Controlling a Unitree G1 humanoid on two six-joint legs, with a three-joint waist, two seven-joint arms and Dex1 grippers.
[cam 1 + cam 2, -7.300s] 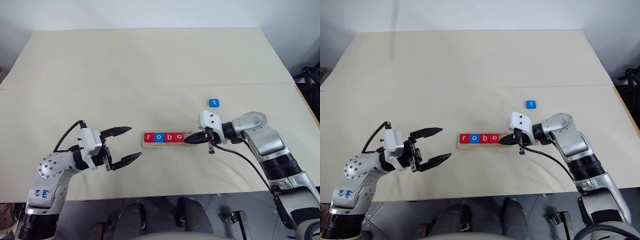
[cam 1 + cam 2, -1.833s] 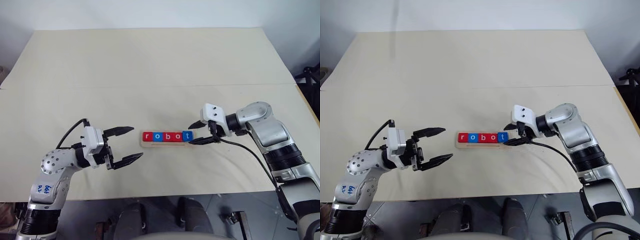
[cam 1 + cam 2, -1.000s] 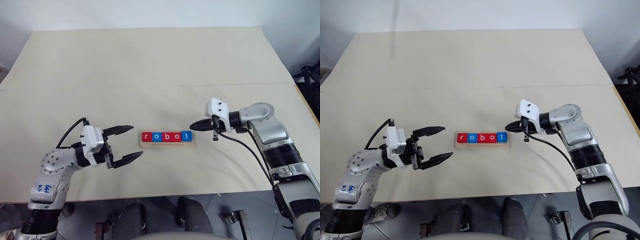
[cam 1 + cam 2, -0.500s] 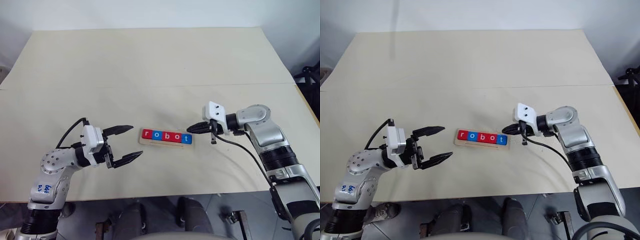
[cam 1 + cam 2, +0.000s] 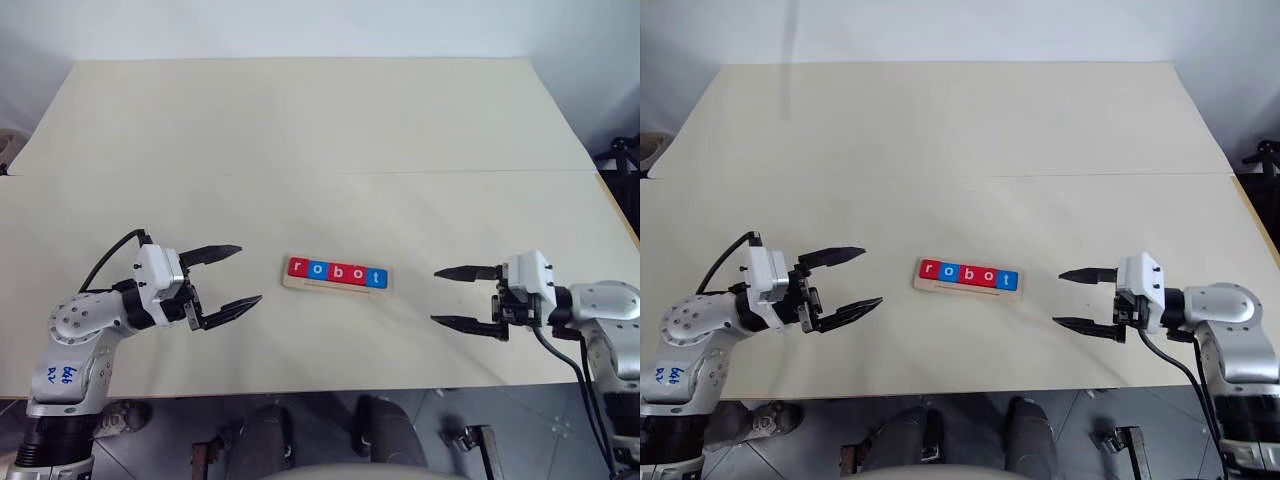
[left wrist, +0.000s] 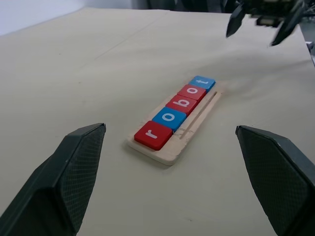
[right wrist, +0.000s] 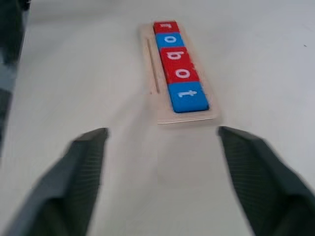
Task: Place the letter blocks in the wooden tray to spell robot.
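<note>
The right gripper [image 5: 455, 297] hovers low over the table with its two black fingers spread wide and nothing between them, pointing toward the middle of the table. The left gripper [image 5: 230, 277] mirrors it on the other side, its fingers also spread wide and empty, aimed back toward the middle. Between the two, well apart from both, lies the wooden tray [image 5: 336, 287], a long pale holder resting flat on the cream-coloured table [image 5: 300, 120], slightly slanted. In it sit the letter blocks [image 5: 336, 272], five tiles touching side by side in one row, coloured red, blue, red, red, blue, their white letters spelling "robot". A narrow groove runs along the tray's bare strip just beside the row. A faint seam crosses the table beyond the tray.
</note>
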